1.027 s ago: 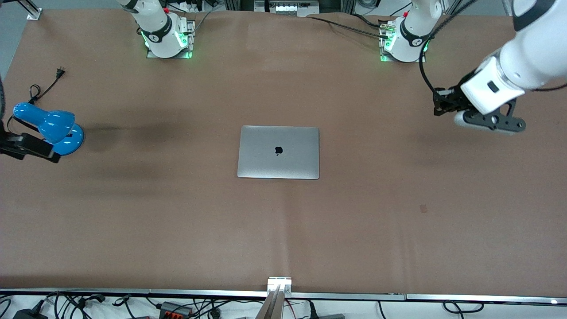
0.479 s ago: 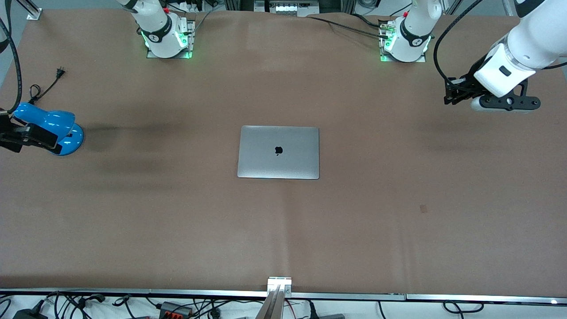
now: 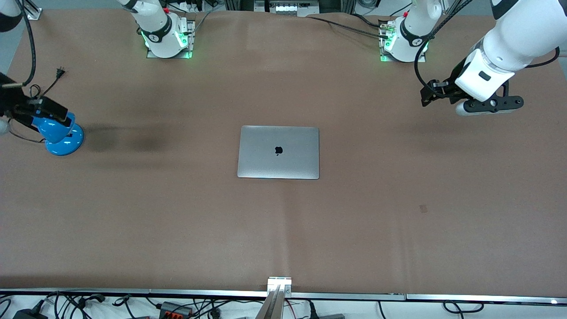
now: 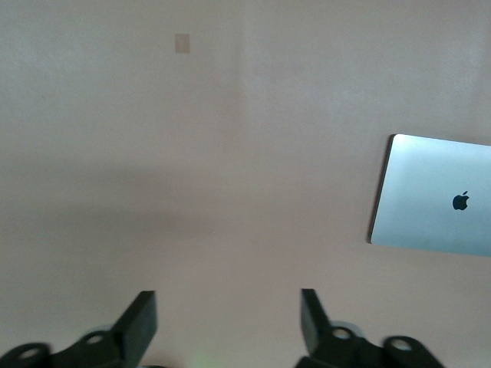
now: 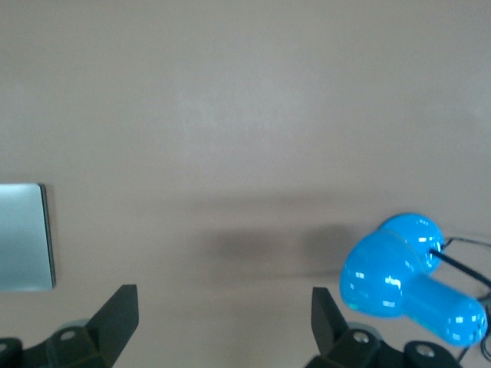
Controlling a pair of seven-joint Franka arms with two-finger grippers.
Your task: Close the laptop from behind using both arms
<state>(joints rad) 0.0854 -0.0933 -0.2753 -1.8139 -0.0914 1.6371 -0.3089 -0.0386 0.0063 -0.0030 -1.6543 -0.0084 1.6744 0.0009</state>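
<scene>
The laptop [image 3: 278, 152] lies shut and flat in the middle of the brown table, silver lid up with the dark apple logo showing. It also shows at the edge of the left wrist view [image 4: 437, 195] and of the right wrist view [image 5: 23, 238]. My left gripper [image 3: 429, 94] hangs open and empty in the air over bare table toward the left arm's end, well apart from the laptop; its jaws [image 4: 226, 326] stand wide. My right gripper [image 3: 46, 110] hangs open and empty over the blue lamp at the right arm's end; its jaws [image 5: 224, 318] stand wide.
A blue desk lamp [image 3: 60, 133] stands at the right arm's end of the table, also in the right wrist view [image 5: 406, 287], with its black cord and plug [image 3: 60, 71] beside it. The arm bases [image 3: 166, 35] [image 3: 405, 40] stand along the table's edge. A small square mark [image 3: 423, 208] is on the mat.
My right gripper has swung from beside the lamp's base to over the lamp's head. My left gripper has shifted over the table at its end. The laptop has not moved.
</scene>
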